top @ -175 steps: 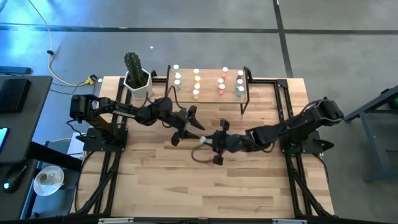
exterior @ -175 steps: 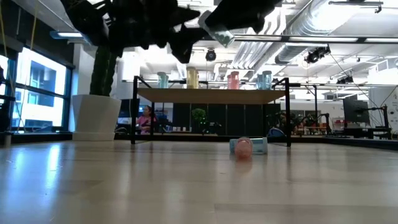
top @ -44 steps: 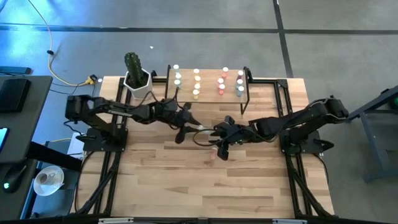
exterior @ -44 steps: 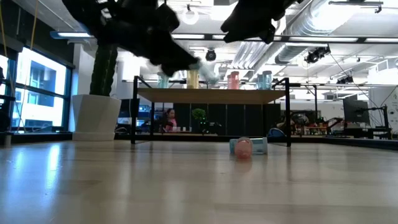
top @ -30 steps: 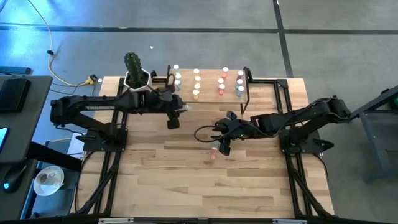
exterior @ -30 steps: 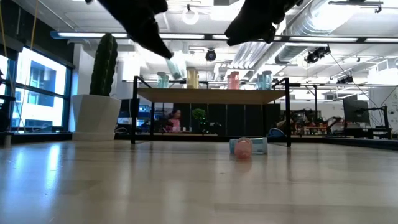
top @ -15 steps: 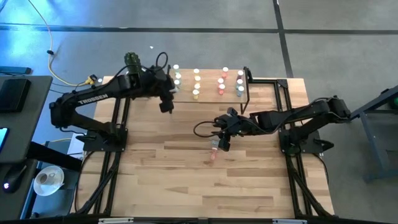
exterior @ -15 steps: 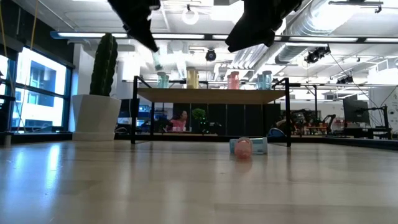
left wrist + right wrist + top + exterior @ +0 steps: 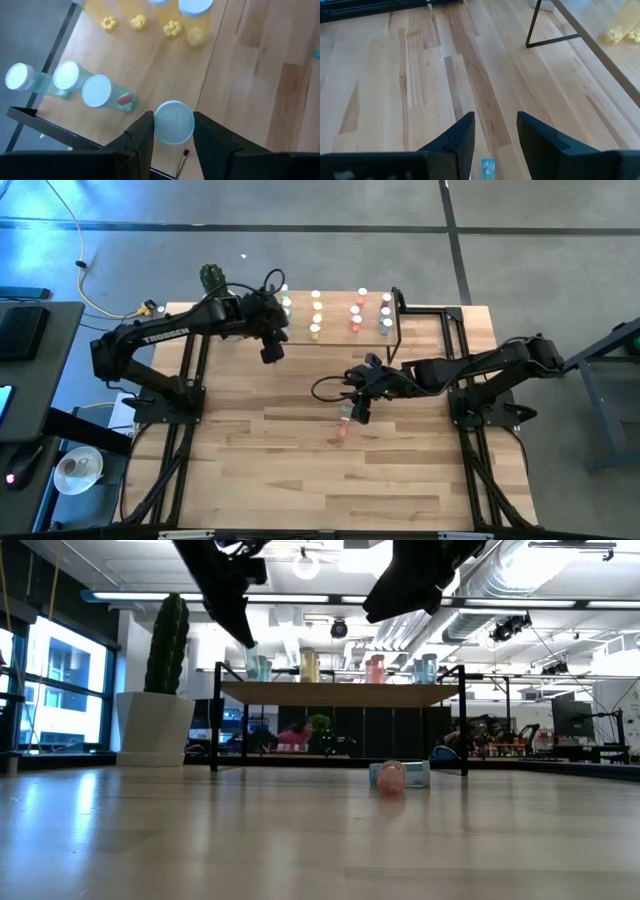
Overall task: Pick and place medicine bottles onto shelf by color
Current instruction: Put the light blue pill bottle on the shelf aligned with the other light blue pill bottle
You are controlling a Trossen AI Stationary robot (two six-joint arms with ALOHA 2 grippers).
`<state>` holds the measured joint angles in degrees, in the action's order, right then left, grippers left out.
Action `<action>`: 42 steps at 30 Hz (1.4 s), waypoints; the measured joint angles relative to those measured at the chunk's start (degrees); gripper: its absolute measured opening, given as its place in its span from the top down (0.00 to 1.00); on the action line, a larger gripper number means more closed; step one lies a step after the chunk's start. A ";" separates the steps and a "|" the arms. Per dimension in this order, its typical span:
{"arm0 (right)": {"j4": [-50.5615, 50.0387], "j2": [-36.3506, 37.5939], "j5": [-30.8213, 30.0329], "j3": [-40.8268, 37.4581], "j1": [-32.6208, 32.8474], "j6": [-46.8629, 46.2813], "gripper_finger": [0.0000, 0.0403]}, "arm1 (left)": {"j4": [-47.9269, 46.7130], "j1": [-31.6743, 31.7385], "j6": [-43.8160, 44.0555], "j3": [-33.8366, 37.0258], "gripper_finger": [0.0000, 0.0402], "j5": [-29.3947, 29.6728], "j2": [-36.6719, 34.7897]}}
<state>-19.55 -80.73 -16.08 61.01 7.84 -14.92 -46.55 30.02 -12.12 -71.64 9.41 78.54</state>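
Left gripper (image 9: pixel 173 131): closed on a pale bluish bottle (image 9: pixel 173 122) by its white cap, held above the shelf's (image 9: pixel 335 332) left end, just beside the three teal bottles (image 9: pixel 102 93) standing there.
Right gripper (image 9: pixel 495 132): fingers parted with nothing between them, hovering over mid-table, right of centre.
Loose bottles: a pink one (image 9: pixel 389 777) and a bluish one (image 9: pixel 416 773) lying on the table (image 9: pixel 300 470) near the right gripper (touching, as far as the low view shows).
Shelf: far edge of the table, rows of yellow bottles (image 9: pixel 195 22), pink and bluish ones to the right.
Cactus pot (image 9: pixel 155 727): far left corner.
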 joint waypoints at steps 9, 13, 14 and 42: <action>0.02 0.00 0.02 0.00 0.00 0.00 0.65 | 0.52 0.19 -0.50 -0.04 0.72 0.24 2.13; 0.02 0.00 0.01 0.00 0.00 0.00 0.65 | 0.51 0.76 -0.50 -0.04 0.72 0.24 2.14; 0.02 0.00 0.01 0.00 0.00 0.00 0.65 | 0.49 0.77 -0.50 -0.04 0.72 0.24 2.14; -0.04 -0.04 0.02 0.00 0.02 0.00 0.65 | 2.56 1.49 1.46 0.04 0.69 0.22 2.34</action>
<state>-19.59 -80.77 -16.05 61.01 7.86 -14.92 -43.99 31.51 -10.66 -71.59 9.63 80.88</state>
